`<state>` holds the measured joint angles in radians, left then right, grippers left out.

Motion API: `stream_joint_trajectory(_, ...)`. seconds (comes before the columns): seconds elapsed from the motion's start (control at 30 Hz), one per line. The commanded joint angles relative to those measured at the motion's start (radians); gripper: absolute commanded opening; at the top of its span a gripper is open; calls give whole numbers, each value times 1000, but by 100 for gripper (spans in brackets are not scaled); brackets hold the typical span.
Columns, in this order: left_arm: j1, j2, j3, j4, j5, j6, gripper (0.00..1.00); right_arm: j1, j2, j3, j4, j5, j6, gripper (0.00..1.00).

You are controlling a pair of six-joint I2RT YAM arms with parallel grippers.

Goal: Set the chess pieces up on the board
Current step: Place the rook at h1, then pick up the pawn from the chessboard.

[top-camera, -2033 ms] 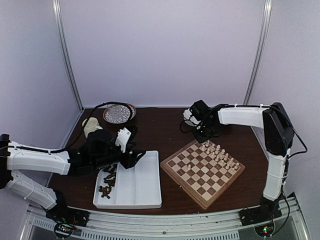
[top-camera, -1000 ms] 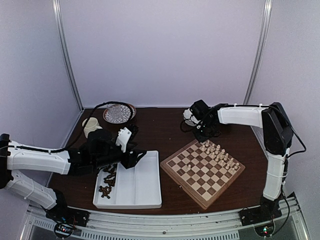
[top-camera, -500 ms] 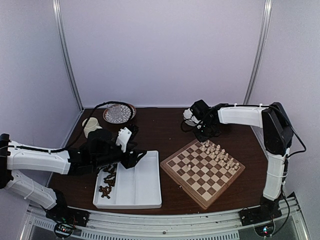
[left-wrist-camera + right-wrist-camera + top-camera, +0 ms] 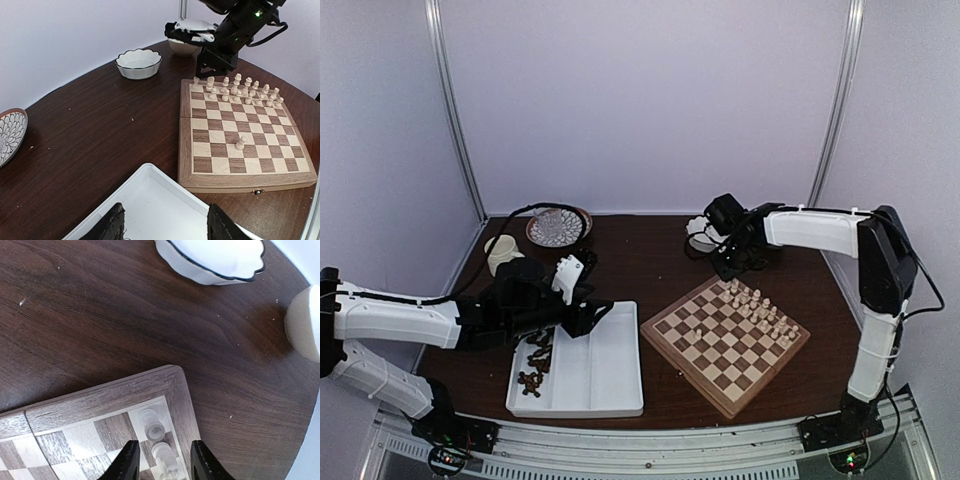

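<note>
The right end effector (image 4: pixel 164 461) straddles a pale chess piece (image 4: pixel 162 452) at a corner of the board (image 4: pixel 105 397) — fingers parted, not touching. The left end effector (image 4: pixel 166 226) gapes empty over the tray (image 4: pixel 150 172).

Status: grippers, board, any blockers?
Left gripper open, empty, over tray. Right gripper open, straddling a cream piece at board corner. Dark pieces in tray, off board. Nothing blocking.
</note>
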<state>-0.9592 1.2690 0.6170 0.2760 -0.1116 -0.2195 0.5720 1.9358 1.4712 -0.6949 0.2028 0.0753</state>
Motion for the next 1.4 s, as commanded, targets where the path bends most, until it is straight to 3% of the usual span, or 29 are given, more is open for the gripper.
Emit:
stream_joint_trajectory(0.0,-1,-1,24,26,1,-5,56,42,-133,-30,21,36,-18,38)
stream_joint_trajectory(0.3,0,-3,23,25,-12,2,57,203,-174,6,-166,-85,-91,38)
stream_joint_trajectory(0.5,-1,-17,9,42,-26,6,57,276,-114,10,-262,-199,-120,38)
stream_joint_trajectory(0.77,-1,-50,-15,61,-45,12,57,301,-63,21,-305,-292,-129,38)
stream_joint_trajectory(1.1,-1,-44,-11,57,-43,13,57,305,-8,45,-341,-291,-137,37)
stream_joint_trajectory(1.37,-1,-40,-10,55,-41,12,57,306,4,54,-350,-278,-137,30)
